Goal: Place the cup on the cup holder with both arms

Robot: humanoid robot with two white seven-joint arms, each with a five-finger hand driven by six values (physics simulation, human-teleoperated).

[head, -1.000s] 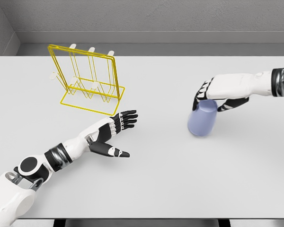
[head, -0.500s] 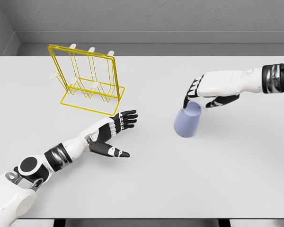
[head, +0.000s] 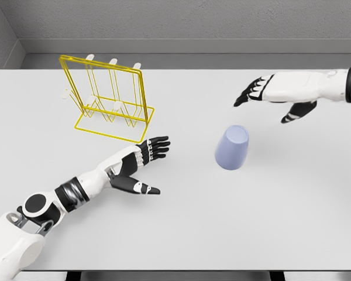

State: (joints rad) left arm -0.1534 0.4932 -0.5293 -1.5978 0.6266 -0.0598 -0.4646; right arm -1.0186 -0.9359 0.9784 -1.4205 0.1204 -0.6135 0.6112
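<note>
Cup (head: 232,148) (pale blue, upturned) stands free mid-worktop (head: 222,222), right of the yellow cup holder (head: 108,99). Right hand (head: 269,93) hovers beyond it, fingers spread, empty; left hand (head: 141,161) lies open, empty.

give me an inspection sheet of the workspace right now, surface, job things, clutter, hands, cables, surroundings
Surface: white table, flat.
Job's things: blue cup standing on the table, right of centre, held by nothing; yellow wire cup holder upright at the back left, no cup on it.
Clutter: nothing seen.
Hands: left hand open, between holder and cup; right hand open, above and right of the cup, not touching it.
Cables: nothing seen.
Surroundings: grey wall behind the table.
</note>
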